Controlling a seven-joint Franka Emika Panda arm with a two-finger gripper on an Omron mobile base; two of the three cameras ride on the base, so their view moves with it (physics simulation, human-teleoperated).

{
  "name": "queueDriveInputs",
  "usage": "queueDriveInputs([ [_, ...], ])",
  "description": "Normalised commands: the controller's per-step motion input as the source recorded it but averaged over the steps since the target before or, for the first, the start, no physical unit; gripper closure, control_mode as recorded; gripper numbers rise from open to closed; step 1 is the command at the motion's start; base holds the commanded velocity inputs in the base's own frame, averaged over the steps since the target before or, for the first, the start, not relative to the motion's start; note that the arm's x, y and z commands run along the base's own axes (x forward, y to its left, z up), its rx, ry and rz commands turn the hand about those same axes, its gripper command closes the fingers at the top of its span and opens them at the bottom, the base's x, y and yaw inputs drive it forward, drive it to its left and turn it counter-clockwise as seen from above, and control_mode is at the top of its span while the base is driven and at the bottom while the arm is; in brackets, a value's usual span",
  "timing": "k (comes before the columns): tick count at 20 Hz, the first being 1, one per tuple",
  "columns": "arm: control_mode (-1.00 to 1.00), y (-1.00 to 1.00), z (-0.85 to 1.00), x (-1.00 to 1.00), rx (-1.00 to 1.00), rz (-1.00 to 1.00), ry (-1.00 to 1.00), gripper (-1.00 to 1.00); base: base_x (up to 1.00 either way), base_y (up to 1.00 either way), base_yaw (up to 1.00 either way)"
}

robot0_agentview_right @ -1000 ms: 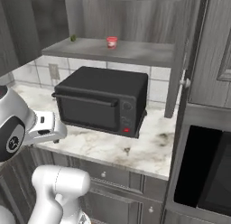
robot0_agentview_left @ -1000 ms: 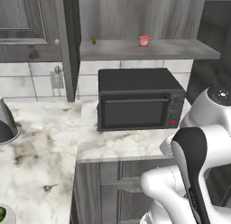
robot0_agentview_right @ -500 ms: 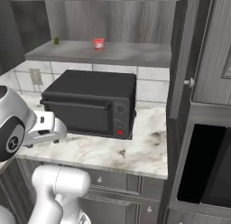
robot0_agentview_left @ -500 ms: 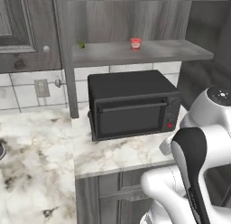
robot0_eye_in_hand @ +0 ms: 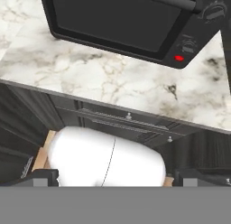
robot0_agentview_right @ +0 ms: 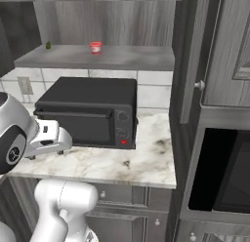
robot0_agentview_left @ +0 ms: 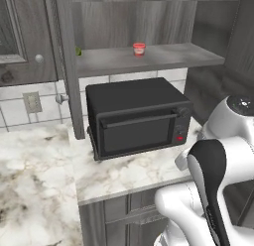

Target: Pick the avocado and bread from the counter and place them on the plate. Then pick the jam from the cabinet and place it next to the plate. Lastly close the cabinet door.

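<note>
The jam [robot0_agentview_left: 139,49] [robot0_agentview_right: 95,47], a small red jar, stands on the grey shelf of the open cabinet [robot0_agentview_left: 149,59] [robot0_agentview_right: 112,58], above the black microwave. The cabinet door [robot0_agentview_left: 68,66] swings out edge-on at the left, and the other door [robot0_agentview_right: 195,55] stands open at the right, with its round knob facing me. My gripper [robot0_eye_in_hand: 116,178] is open, its fingertips [robot0_eye_in_hand: 45,175] wide apart with nothing between them. It hangs low in front of the counter [robot0_eye_in_hand: 90,69] [robot0_agentview_left: 129,173], far below the jam. The avocado, bread and plate are out of view.
A black microwave [robot0_agentview_left: 136,116] [robot0_agentview_right: 88,111] [robot0_eye_in_hand: 135,20] takes up most of the counter under the shelf. A small green item [robot0_agentview_left: 78,51] [robot0_agentview_right: 48,45] sits at the shelf's left end. A built-in black oven [robot0_agentview_right: 219,172] is at the right. Drawers [robot0_eye_in_hand: 126,119] run under the counter edge.
The base has driven: the whole scene has slid left and come closer in both base views. The jam and doors have not moved, and the gripper stays open.
</note>
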Motion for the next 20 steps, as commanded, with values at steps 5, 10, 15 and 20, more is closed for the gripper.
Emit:
queueDriveInputs([
  [5, -1.00, 0.17, 0.06, 0.00, 0.00, -0.03, -0.02, -1.00, 0.02, 0.10, -0.06],
  [10, -1.00, 0.27, 0.29, 0.00, 0.00, -0.01, -0.18, -1.00, 0.00, 0.00, 0.00],
  [15, -1.00, 0.03, 0.52, -0.05, 0.02, 0.00, -0.29, -1.00, 0.00, 0.00, 0.00],
  [20, -1.00, -0.03, 0.46, 0.00, 0.12, -0.02, -0.13, -1.00, 0.00, 0.00, 0.00],
])
